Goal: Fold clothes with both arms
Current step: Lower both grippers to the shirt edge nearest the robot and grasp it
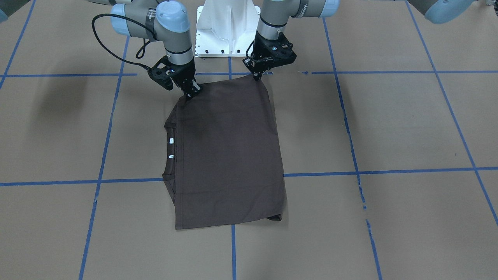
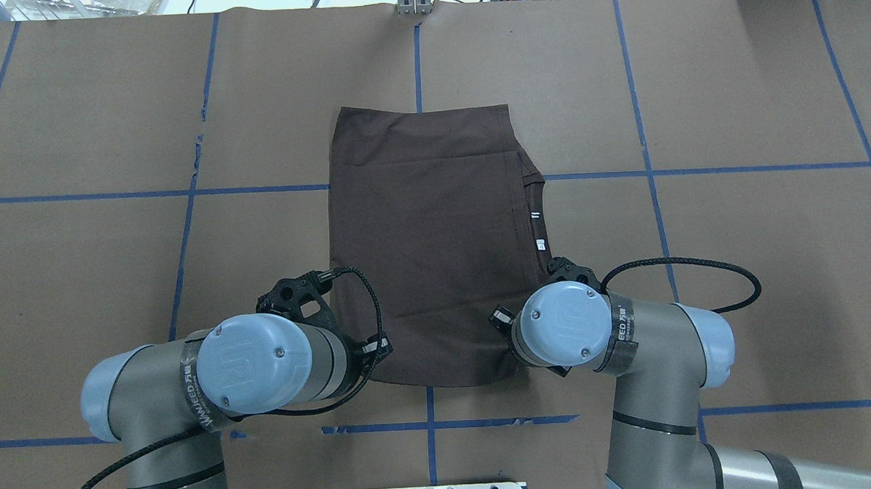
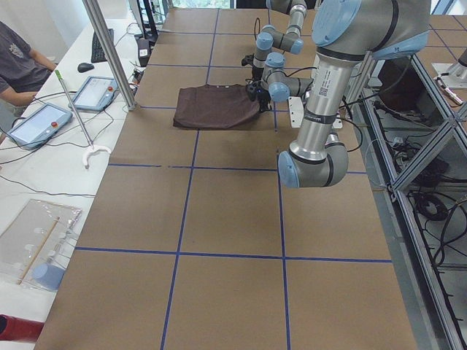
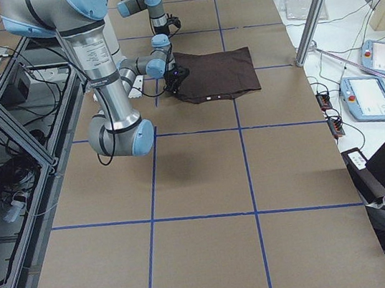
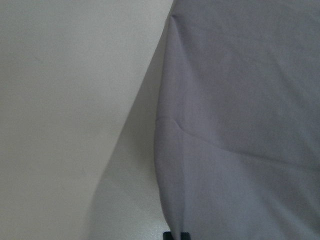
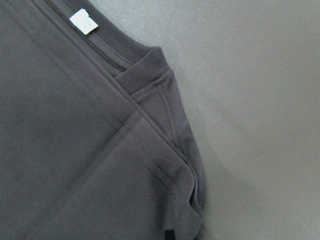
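Note:
The dark grey-brown T-shirt [image 1: 229,155] lies on the table, folded into a rough rectangle [image 2: 428,237], with one near corner held up. Its ribbed collar [image 1: 168,155] and white neck tags [image 1: 171,140] show along one side. My left gripper [image 1: 257,76] is shut on the shirt's corner nearest the robot base. My right gripper [image 1: 192,92] is shut on the other near corner, beside the collar. In the left wrist view the cloth [image 5: 240,125] runs down to the fingertip, with shadow under its edge. The right wrist view shows the folded shoulder seam [image 6: 165,150] and a tag [image 6: 83,21].
The white pedestal base [image 1: 227,27] stands just behind both grippers. Blue tape lines [image 1: 233,249] grid the brown table. Beyond the far edge are a desk with tablets [image 3: 95,93], a metal pole [image 3: 109,51] and a seated person [image 3: 18,62].

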### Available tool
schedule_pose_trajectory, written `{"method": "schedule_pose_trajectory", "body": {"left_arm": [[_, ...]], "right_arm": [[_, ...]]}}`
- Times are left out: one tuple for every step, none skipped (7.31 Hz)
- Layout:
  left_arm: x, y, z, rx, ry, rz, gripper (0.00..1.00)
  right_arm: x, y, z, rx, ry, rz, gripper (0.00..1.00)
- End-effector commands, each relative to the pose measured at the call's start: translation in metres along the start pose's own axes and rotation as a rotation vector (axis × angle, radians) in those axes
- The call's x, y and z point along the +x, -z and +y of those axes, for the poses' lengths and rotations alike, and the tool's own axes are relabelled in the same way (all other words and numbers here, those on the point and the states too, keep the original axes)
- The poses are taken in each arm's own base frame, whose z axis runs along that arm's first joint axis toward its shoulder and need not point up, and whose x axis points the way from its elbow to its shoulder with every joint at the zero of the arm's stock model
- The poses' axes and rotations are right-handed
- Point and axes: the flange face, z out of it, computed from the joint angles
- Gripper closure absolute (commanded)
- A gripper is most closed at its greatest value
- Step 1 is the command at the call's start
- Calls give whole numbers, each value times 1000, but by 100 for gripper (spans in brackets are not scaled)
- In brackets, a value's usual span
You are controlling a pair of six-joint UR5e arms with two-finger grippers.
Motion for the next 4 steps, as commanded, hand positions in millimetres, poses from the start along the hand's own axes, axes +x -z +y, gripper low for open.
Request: {"method": "schedule_pose_trajectory", "body": {"left_arm": [[3, 9, 2, -5, -2, 17, 100], [3, 20, 3, -17, -5, 32, 100], [0, 29, 8, -52, -9, 31, 100], [0, 48, 13, -61, -11, 33, 100]], "right_arm": [[-3, 9, -1, -34, -5, -4, 100], [-4, 20, 0, -50, -2, -23, 100], [-1, 35, 3, -66, 6, -45, 100], [2, 52, 11, -84, 12, -72, 100]]}}
